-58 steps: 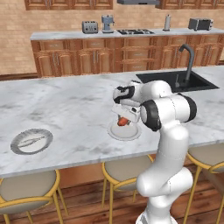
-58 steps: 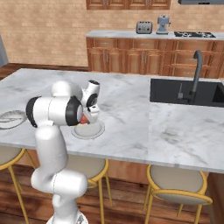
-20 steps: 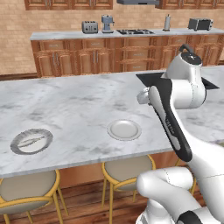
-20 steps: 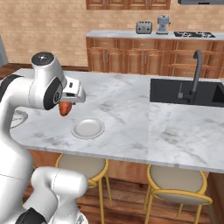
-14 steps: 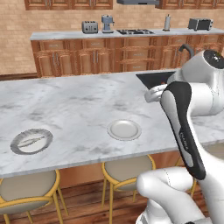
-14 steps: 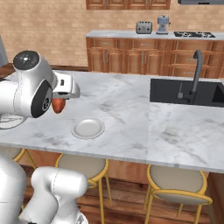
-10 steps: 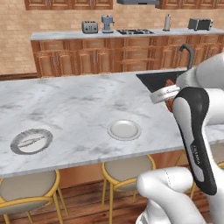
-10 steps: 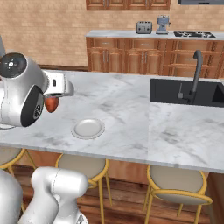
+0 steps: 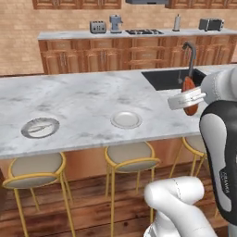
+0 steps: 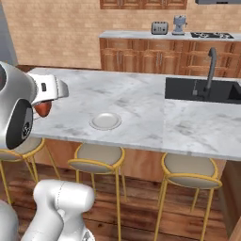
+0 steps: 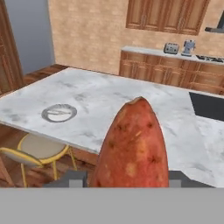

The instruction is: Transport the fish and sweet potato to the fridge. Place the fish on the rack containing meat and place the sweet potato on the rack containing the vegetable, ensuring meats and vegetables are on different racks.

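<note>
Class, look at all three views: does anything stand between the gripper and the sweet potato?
No. The gripper is already shut on the sweet potato, holding it lifted above the counter, so nothing separates them.

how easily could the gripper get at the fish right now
Probably not easily. The gripper is already shut on the sweet potato, so it has no free grasp. The fish lies uncovered on its plate at the counter's far end, well away from the gripper.

Both base views overlook the island counter (image 9: pixel 83 99); hand view faces it.
</note>
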### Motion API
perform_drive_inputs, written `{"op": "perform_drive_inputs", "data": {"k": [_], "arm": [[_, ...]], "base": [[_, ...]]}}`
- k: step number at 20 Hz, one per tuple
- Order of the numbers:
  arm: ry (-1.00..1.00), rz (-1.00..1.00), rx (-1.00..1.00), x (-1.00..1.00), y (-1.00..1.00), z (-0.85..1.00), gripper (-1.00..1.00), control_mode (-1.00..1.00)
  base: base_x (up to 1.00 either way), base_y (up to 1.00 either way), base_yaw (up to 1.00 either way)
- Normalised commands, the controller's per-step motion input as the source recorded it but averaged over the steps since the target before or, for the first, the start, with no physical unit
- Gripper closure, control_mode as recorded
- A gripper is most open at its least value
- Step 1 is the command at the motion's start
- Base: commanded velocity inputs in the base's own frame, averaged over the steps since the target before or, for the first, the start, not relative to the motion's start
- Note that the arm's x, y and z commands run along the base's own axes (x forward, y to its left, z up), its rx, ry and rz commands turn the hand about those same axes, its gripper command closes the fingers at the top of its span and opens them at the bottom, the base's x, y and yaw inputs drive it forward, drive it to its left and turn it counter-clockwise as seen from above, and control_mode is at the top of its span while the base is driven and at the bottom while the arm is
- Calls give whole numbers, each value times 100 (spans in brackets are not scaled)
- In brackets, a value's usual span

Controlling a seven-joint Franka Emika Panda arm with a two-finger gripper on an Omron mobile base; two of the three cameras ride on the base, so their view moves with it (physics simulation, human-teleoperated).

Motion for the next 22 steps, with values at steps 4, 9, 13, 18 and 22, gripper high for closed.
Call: {"op": "perform_drive_inputs", "data": {"k": [4,9,13,18,22], "arm": [[0,0,0,0,0,0,100,100],[0,0,0,0,0,0,100,100],[0,0,0,0,0,0,100,100],[0,0,0,0,0,0,100,100],[0,0,0,0,0,0,100,100]], "base": [[-97,23,5],[-25,100,24],[0,100,30],[0,76,70],[0,2,100]]}}
